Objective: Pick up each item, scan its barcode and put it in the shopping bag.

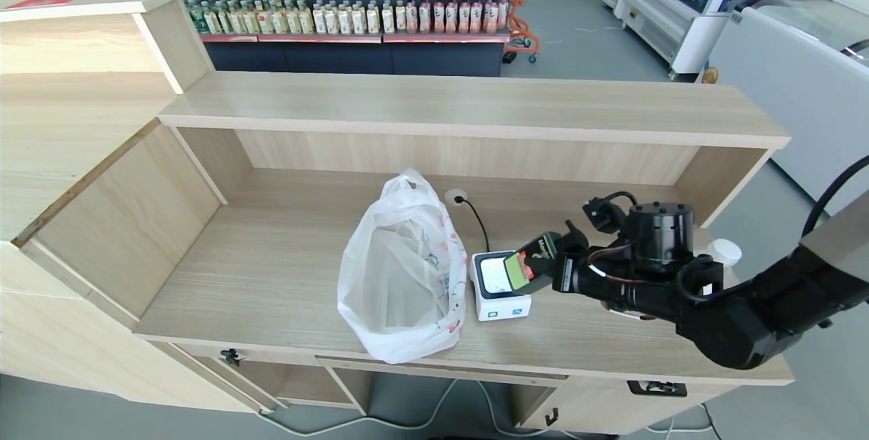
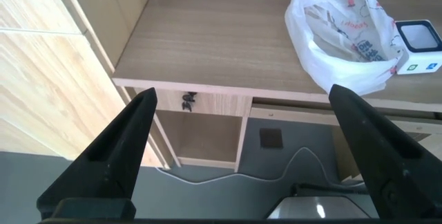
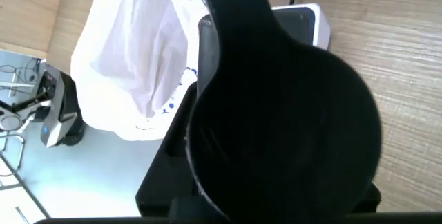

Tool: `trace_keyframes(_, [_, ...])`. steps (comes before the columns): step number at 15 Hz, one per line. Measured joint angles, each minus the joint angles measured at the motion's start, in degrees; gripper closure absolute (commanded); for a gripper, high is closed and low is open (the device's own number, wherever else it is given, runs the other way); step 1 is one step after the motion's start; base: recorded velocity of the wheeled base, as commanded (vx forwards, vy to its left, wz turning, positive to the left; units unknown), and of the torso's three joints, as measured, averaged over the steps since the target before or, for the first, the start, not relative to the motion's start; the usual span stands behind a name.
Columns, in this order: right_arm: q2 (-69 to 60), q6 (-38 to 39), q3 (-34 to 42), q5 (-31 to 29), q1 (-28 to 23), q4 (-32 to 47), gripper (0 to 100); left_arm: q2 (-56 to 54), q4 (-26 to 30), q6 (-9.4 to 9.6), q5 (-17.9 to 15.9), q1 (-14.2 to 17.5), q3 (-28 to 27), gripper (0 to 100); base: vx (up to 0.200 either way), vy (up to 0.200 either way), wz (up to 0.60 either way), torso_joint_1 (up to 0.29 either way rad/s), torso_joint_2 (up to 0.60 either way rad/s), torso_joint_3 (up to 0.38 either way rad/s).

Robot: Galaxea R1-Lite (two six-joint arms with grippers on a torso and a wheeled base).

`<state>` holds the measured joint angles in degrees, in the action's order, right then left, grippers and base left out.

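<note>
a checkout worktop (image 1: 285, 270) in a shop, with drinks shelves (image 1: 353, 15) behind it. the right gripper (image 1: 543, 265), reaching in from the worktop's right edge, is pinched on the item (image 1: 524, 270), a dark pack with a green and red label. it holds the item tilted just above the scanner (image 1: 499, 287), label end towards the scanner's slanted window. the scanner, a small white box, stands near the middle of the worktop's front edge. a black cable (image 1: 476, 221) runs from it to a round port close to the back edge. the shopping bag (image 1: 404, 270), white and thin, stands upright with its mouth open, right beside the scanner on the side nearer the worktop's left edge. the two look to be touching, and the bag's bottom reaches the front edge. what lies inside the bag cannot be made out. a white-capped container (image 1: 724, 250) shows behind the right arm, near the right edge. the left gripper (image 2: 243, 94) hangs in front of the worktop, beyond its front edge and towards the front left corner. its two dark fingers (image 2: 114, 158) are spread wide and hold nothing.
</note>
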<state>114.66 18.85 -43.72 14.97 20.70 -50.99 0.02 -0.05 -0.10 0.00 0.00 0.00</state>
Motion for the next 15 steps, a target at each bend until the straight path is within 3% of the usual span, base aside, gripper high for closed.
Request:
trace_keyframes(6, [6.4, -0.1, -7.2, -0.3, 1.8, 0.2, 100, 0.0, 0.0, 0.02, 0.0, 0.0, 0.0, 0, 0.000, 0.000, 0.00, 0.000, 0.00, 0.000])
trace_keyframes(15, [10.9, -0.3, -9.8, -0.5, 2.0, 0.0, 100, 0.0, 0.0, -0.01, 0.0, 0.0, 0.0, 0, 0.000, 0.000, 0.00, 0.000, 0.00, 0.000])
